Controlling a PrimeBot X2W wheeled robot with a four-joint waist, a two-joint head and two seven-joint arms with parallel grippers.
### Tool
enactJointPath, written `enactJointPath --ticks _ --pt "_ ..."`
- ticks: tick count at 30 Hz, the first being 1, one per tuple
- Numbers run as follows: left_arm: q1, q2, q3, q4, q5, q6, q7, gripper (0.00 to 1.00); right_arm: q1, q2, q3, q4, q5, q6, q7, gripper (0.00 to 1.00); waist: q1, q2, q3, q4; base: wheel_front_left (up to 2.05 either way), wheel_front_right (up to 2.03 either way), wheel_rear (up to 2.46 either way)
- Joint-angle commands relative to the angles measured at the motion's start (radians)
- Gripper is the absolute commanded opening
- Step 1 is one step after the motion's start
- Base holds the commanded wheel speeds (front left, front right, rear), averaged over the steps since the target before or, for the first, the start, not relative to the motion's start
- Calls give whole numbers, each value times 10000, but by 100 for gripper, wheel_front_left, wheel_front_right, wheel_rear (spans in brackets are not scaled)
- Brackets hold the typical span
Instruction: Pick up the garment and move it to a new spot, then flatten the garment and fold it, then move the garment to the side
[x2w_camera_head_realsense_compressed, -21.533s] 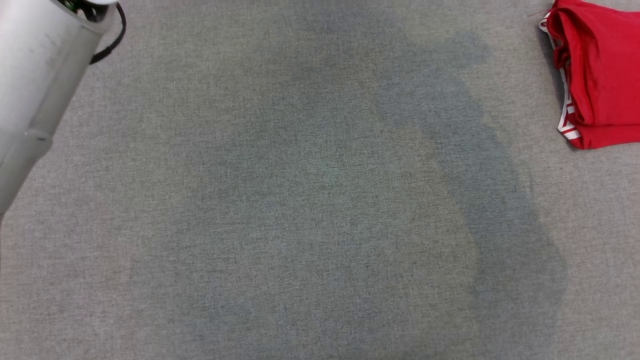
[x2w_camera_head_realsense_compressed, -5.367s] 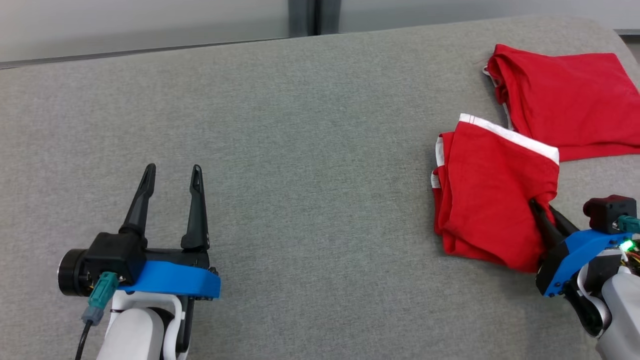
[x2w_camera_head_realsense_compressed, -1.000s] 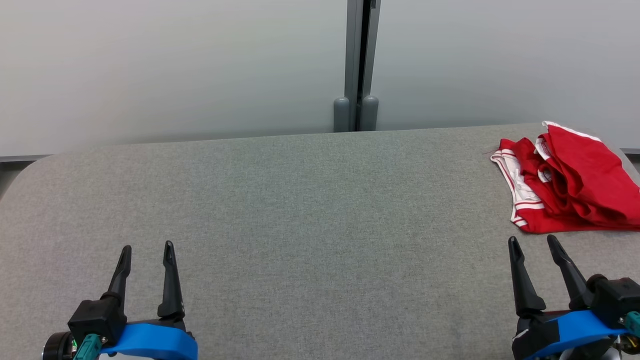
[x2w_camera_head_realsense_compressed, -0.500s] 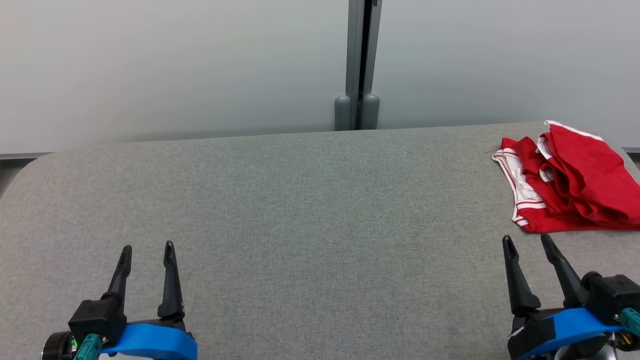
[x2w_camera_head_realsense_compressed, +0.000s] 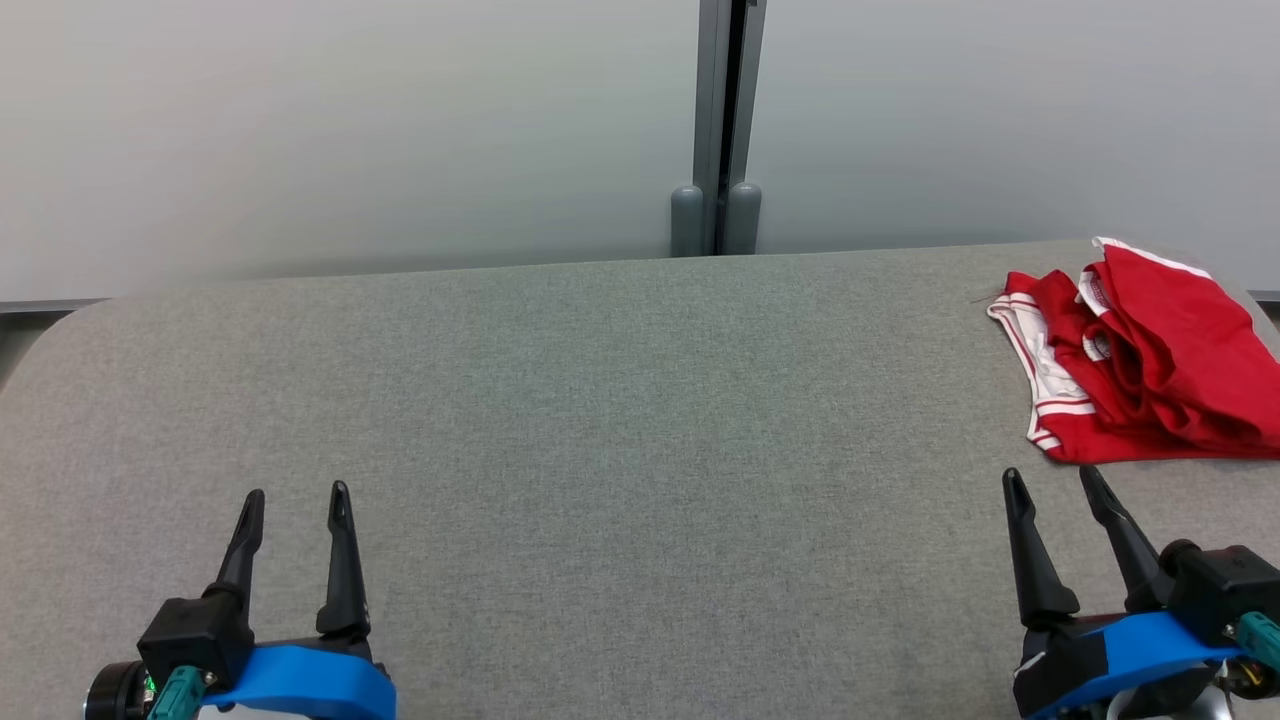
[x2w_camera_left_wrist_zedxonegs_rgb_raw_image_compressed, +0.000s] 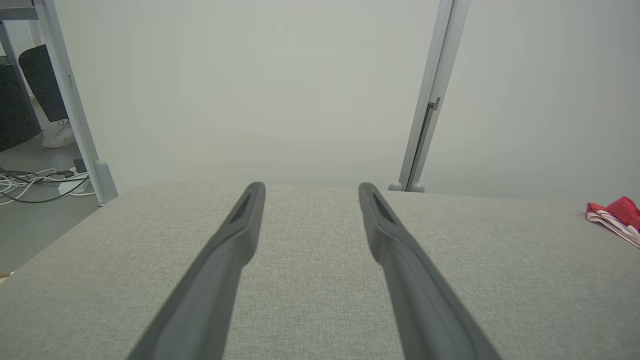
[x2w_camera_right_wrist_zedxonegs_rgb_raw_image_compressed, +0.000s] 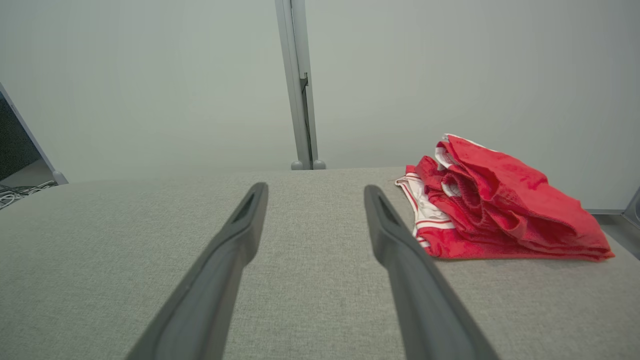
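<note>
Well, garment (x2w_camera_head_realsense_compressed: 1160, 370): red pile, upper right, looks parked.
left gripper (x2w_camera_head_realsense_compressed: 297, 492): spread, empty.
right gripper (x2w_camera_head_realsense_compressed: 1050, 472): spread, empty; I'd steer it clear of the pile.

We see the red garment (x2w_camera_head_realsense_compressed: 1160, 370), with white striped trim along its edges, lying folded in a rumpled, layered pile at the far right corner of the grey table (x2w_camera_head_realsense_compressed: 600, 420), trimmed edge facing left.
</note>
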Motion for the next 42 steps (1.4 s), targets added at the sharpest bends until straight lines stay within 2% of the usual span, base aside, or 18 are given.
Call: enactJointPath --ticks 1,2,3,7,23,42 --pt "-115 51 -19 -32 -25 64 14 100 -78 19 4 -8 -31 2 2 100 0 0 7 -1 0 0 0" --pt "-118 50 -21 -33 -36 78 12 100 -77 19 0 -9 -33 2 3 100 0 0 12 1 0 0 0" --pt "11 -16 -13 36 -1 -3 0 0 13 2 4 34 3 0 1 0 0 0 12 1 0 0 0" --pt "219 -202 -73 384 -66 -18 27 0 171 27 -3 438 77 0 47 0 0 0 13 1 0 0 0" --pt "-124 -522 556 629 -2750 -554 625 0 -151 22 -97 806 3124 0 382 0 0 0 -1 -1 0 0 0" --pt "-445 -843 1178 829 -5338 -1077 1212 0 -465 16 -180 1160 6073 1 702 0 0 0 -18 -2 0 0 0"
